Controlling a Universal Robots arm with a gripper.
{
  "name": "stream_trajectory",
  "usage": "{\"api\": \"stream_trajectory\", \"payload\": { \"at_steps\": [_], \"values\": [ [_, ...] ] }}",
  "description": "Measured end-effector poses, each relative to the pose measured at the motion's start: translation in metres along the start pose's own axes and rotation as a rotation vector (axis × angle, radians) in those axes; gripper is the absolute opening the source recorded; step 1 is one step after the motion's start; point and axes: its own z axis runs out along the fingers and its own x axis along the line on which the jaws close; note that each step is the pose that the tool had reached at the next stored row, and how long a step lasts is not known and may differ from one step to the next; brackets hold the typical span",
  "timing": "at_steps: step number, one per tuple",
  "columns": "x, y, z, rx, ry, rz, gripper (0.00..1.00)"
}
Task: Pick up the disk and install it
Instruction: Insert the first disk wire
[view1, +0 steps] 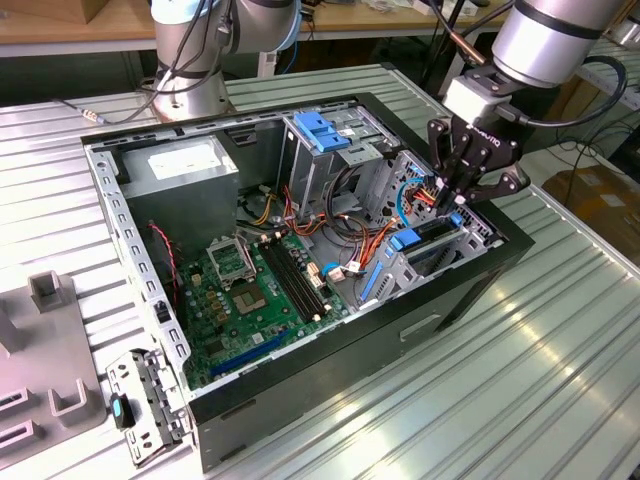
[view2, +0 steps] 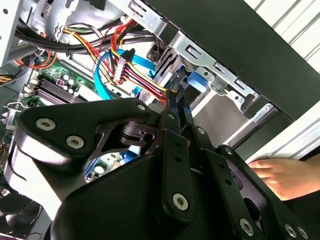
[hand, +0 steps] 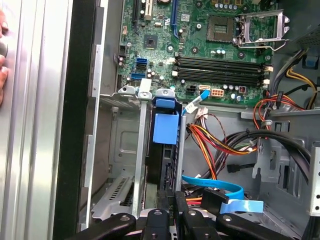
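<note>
The disk (view1: 430, 238) sits on edge inside the metal bay at the front of the open computer case (view1: 470, 290), on the exterior view's right. In the first wrist view the disk (hand: 165, 131) shows as a dark slab with a blue plastic rail between two upright metal guides. My gripper (view1: 457, 205) hangs right over its near end. In both wrist views the two thin fingers (view2: 173, 107) stand close together with their tips against the disk's blue end (view2: 195, 82). The gripper (hand: 171, 202) looks nearly shut, with the disk's blue end held between the fingers.
Red, yellow and blue cables (view2: 130, 65) run close beside the bay. The motherboard (view1: 250, 290), the grey power-supply box (view1: 185, 165) and a drive cage with a blue top (view1: 325, 130) fill the case. A person's hand (view2: 280, 172) rests outside the case wall.
</note>
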Motion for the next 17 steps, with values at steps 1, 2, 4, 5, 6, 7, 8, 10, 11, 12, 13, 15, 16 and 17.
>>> {"api": "stream_trajectory", "payload": {
  "at_steps": [1, 2, 4, 5, 6, 7, 8, 10, 11, 12, 13, 15, 16, 17],
  "values": [
    [0.0006, 0.0007, 0.0014, 0.0002, -0.0004, 0.001, 0.17],
    [0.0006, 0.0012, 0.0023, 0.0006, -0.0002, 0.002, 0.17],
    [0.0005, 0.0016, 0.0049, 0.0011, -0.0001, 0.009, 0.17],
    [0.0005, 0.0018, 0.0058, 0.0011, -0.0001, 0.014, 0.17],
    [0.0005, 0.0019, 0.0067, 0.0011, -0.0001, 0.020, 0.17],
    [0.0004, 0.0023, 0.0069, 0.0014, -0.0001, 0.023, 0.17],
    [0.0003, 0.0034, 0.0069, 0.0023, -0.0001, 0.024, 0.17],
    [0.0002, 0.0055, 0.0071, 0.0096, 0.0004, 0.025, 0.17],
    [0.0002, 0.0061, 0.0071, 0.0114, 0.0005, 0.029, 0.17],
    [0.0001, 0.0063, 0.0071, 0.0115, 0.0004, 0.033, 0.17],
    [0.0001, 0.0063, 0.0070, 0.0115, 0.0004, 0.040, 0.17],
    [0.0001, 0.0064, 0.0071, 0.0108, -0.0001, 0.073, 0.17],
    [0.0001, 0.0065, 0.0071, 0.0107, -0.0001, 0.077, 0.17],
    [0.0001, 0.0065, 0.0072, 0.0106, 0.0000, 0.079, 0.17]
  ]
}}
